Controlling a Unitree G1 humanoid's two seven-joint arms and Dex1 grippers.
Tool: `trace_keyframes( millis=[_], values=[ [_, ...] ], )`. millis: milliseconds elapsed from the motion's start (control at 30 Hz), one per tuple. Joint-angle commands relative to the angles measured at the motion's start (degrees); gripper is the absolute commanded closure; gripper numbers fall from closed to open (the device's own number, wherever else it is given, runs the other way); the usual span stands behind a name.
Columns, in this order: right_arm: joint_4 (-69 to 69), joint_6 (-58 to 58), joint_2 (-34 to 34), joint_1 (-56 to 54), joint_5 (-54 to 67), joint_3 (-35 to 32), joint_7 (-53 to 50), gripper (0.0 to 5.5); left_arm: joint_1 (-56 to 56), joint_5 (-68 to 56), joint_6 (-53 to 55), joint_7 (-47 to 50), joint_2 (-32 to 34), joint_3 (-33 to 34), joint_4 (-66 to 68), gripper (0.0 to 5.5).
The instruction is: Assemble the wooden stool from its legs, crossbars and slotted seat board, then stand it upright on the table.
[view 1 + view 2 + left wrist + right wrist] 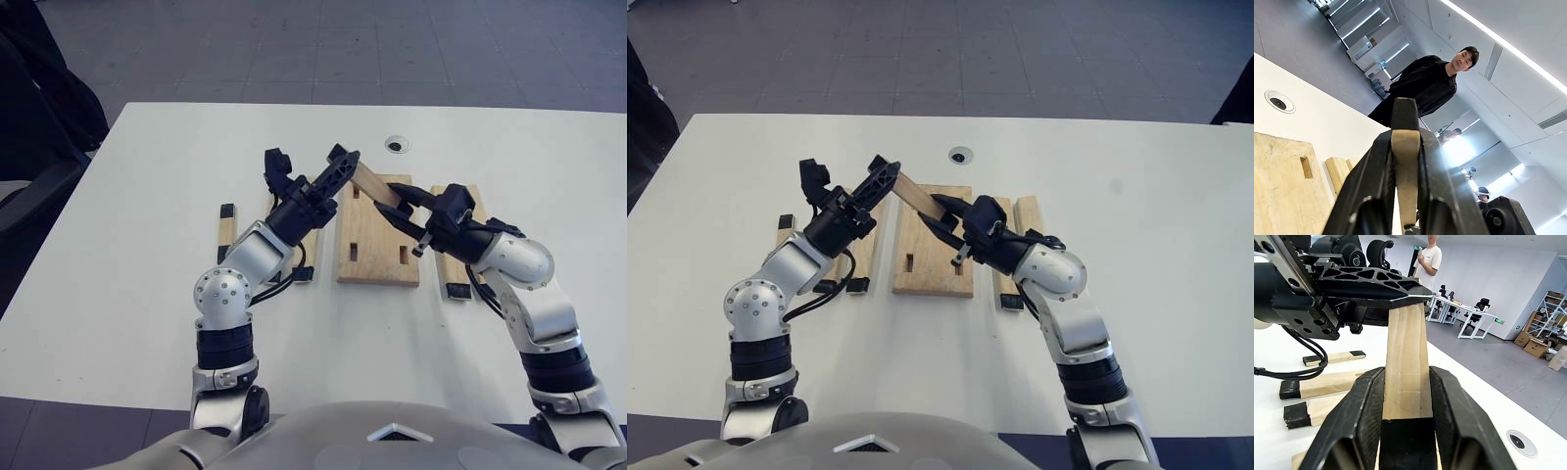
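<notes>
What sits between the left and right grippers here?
A pale wooden bar spans the gap, the left gripper clamping one end, the right gripper the other, above the slotted wooden seat board; the eye views show it.

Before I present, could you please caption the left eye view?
The left gripper and right gripper hold a wooden piece over the slotted seat board.

Left arm [245, 257]: silver-grey shells were joined by black ribbed bands.
Right arm [524, 269]: the same silver-grey shells and black bands were seen.
Elbow [221, 292]: a rounded silver cap was dotted with small dark screws.
Cables [292, 274]: thin black loops were noted.
Left gripper [343, 164]: black fingers were cut with triangular lattice.
Right gripper [402, 203]: broad, smooth matte-black fingers were seen.
</notes>
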Motion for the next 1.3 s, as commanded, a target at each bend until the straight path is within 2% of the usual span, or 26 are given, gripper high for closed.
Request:
trace_keyframes(
  millis=[33, 233, 333, 433, 533, 667, 867, 1300],
  values=[
    [-0.52, -0.41, -1.73, 0.68, -2.98, 0.51, -0.17, 3.73, -0.37, 0.92, -0.99, 1.17, 0.05, 1.36, 1.42, 5.08],
    [-0.40, 1.11, -1.84, 1.33, -3.35, -0.55, -1.12, 2.72, -0.81, 1.91, -1.47, 1.69, 1.15, 2.79, 1.98, 5.08],
    [1.69, 0.61, -3.90, 2.77, -6.01, -2.31, -2.59, 2.24, -0.67, 7.33, -4.46, 1.54, 5.26, 4.73, 1.30, 5.08],
    [3.47, 2.05, -5.57, 4.55, -6.08, -3.85, -2.15, 2.23, -0.39, 17.83, -10.85, 5.35, 10.79, 7.93, -2.40, 5.08],
    [2.91, 3.41, -5.03, 5.57, -6.00, -4.17, -3.26, 2.23, 2.37, 32.11, -12.30, 11.32, 16.35, 4.64, -11.02, 5.08],
    [2.43, 5.57, -3.74, 6.10, -7.76, -3.17, -6.10, 2.23, 7.02, 40.30, -9.81, 17.73, 14.21, -0.59, -17.87, 5.08],
    [1.69, 6.45, -2.39, 6.72, -9.61, -1.68, -8.23, 2.23, 8.56, 46.10, -9.94, 19.66, 10.98, -3.92, -16.81, 5.08],
    [1.81, 6.52, -2.23, 6.33, -10.58, -1.12, -7.80, 2.23, 8.99, 50.54, -14.64, 16.97, 7.09, -4.10, -8.65, 5.08]
  ],
)
